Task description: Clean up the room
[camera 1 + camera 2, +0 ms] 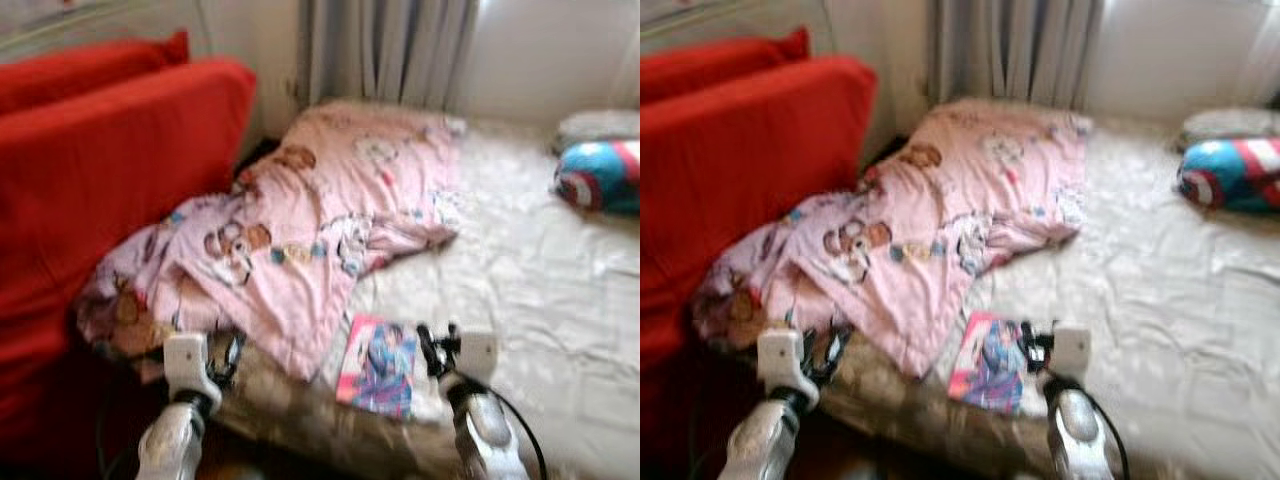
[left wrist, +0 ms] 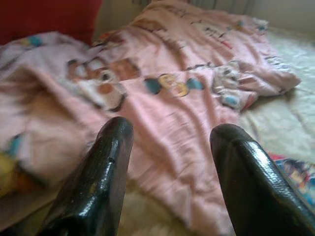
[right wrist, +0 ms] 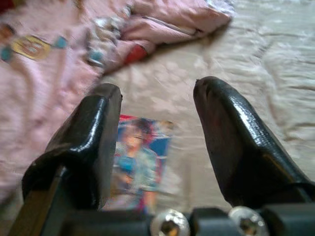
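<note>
Both arms up at the near edge of the bed (image 1: pixel 540 300). Left gripper (image 2: pixel 170 162) has its fingers spread with nothing between them, aimed at the near hem of the pink cartoon blanket (image 1: pixel 330 220). Right gripper (image 3: pixel 157 123) is also spread and empty, hovering above the picture book (image 1: pixel 380 365), not touching it.

The book lies flat on the cream sheet at the near edge, its left side just beside the blanket's hanging corner, possibly touching it. The blanket is crumpled across the left half of the bed, and its left end spills toward the red sofa (image 1: pixel 100 180). Far right: a red, white and blue round cushion (image 1: pixel 600 175) with a pale pillow (image 1: pixel 598 125) behind it. Grey curtains (image 1: pixel 390 50) on the far wall.

Risks, as I judge them:
- The book is thin and flat on soft bedding, so fingertips may dig into the sheet and pinch fabric instead.
- A nudge could push it off the near edge.
- Pulling the blanket first could drag the book along.
- The head views are blurred, so aim may be off.
</note>
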Available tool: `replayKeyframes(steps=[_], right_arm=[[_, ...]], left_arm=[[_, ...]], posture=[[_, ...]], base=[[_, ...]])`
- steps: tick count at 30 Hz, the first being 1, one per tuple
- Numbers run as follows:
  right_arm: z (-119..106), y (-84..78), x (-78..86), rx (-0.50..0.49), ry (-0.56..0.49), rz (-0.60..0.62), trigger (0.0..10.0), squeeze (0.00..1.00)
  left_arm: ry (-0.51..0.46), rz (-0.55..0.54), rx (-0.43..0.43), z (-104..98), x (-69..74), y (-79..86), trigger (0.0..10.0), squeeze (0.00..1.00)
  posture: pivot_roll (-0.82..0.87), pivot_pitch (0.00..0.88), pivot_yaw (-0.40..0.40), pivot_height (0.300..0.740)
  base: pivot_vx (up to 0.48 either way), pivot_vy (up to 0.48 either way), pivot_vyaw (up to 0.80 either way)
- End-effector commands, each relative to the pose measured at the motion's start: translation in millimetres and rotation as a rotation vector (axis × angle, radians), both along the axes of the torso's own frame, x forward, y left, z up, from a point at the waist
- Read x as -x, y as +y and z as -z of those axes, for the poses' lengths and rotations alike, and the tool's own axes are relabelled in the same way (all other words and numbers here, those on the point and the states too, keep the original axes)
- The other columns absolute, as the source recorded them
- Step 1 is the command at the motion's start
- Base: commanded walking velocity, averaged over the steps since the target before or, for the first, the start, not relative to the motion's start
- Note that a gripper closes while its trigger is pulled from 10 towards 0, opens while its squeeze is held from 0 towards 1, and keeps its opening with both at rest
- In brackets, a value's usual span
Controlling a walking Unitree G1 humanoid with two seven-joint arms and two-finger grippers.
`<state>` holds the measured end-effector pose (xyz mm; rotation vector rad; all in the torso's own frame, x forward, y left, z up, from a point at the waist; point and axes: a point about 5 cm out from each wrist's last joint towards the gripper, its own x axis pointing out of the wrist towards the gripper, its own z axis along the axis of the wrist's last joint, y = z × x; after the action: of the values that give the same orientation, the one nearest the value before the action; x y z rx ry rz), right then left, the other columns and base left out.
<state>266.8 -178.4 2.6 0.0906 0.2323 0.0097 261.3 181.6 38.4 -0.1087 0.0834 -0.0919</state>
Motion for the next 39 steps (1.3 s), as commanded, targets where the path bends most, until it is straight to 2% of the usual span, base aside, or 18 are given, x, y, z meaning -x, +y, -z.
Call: replayKeyframes(steps=[1, 8, 9, 13, 17, 19, 20, 22, 24, 28, 39], right_arm=[[5, -5.1, 3.0, 0.022, 0.042, 0.000, 10.0, 0.00], [9, -7.2, -1.1, 0.054, 0.099, -0.019, 10.0, 0.00], [10, -7.6, -2.2, 0.070, 0.121, -0.030, 10.0, 1.00], [12, -10.7, -7.8, 0.192, 0.207, -0.109, 10.0, 1.00], [14, -10.6, -9.9, 0.404, 0.257, -0.244, 10.0, 1.00], [15, -12.4, -12.8, 0.617, 0.299, -0.365, 10.0, 1.00], [15, -12.9, -13.7, 0.664, 0.311, -0.389, 10.0, 1.00], [14, -13.2, -15.0, 0.686, 0.321, -0.406, 10.0, 1.00], [13, -14.3, -17.5, 0.726, 0.348, -0.438, 10.0, 0.00], [12, -16.9, -20.4, 0.801, 0.386, -0.487, 10.0, 0.00], [12, -21.0, -21.5, 0.853, 0.446, -0.536, 10.0, 0.00]], left_arm=[[0.011, 0.013, 0.013, 3, 1.8, -5.1, 10.0, 0.00], [0.014, 0.007, 0.009, 3, 2.3, -2.8, 10.0, 0.00], [0.015, 0.008, 0.007, 3, 2.6, -2.4, 10.0, 0.00], [0.016, 0.008, 0.002, 2, 4.1, -0.6, 10.0, 0.00], [0.015, 0.009, 0.000, 1, 5.2, 1.5, 10.0, 0.00], [0.022, 0.010, -0.009, 0, 7.3, 4.5, 10.0, 0.00], [0.024, 0.010, -0.011, 0, 8.7, 5.6, 10.0, 0.00], [0.026, 0.012, -0.014, 0, 10.0, 6.2, 10.0, 0.00], [0.032, 0.012, -0.019, 0, 12.9, 8.0, 10.0, 0.00], [0.043, 0.007, -0.027, -1, 18.2, 11.7, 10.0, 0.00], [0.070, 0.002, -0.052, -9, 35.7, 22.4, 10.0, 0.00]], posture=[[-0.01, 0.012, -0.025, 0.651], [0.00, 0.033, -0.021, 0.651], [0.00, 0.039, -0.019, 0.651], [0.01, 0.055, -0.014, 0.651], [0.02, 0.082, -0.005, 0.651], [0.03, 0.107, 0.004, 0.651], [0.03, 0.114, 0.005, 0.651], [0.04, 0.122, 0.008, 0.651], [0.05, 0.148, 0.016, 0.651], [0.07, 0.185, 0.029, 0.651], [0.12, 0.269, 0.051, 0.651]], base=[[0.000, 0.000, 0.00], [0.000, 0.000, 0.00], [0.000, 0.000, 0.00], [0.000, 0.000, 0.00], [0.000, 0.000, 0.00], [0.000, 0.000, 0.00], [0.000, 0.000, 0.00], [0.000, 0.000, 0.00], [0.000, 0.000, 0.00], [0.000, 0.000, 0.00], [0.000, 0.000, 0.00]])
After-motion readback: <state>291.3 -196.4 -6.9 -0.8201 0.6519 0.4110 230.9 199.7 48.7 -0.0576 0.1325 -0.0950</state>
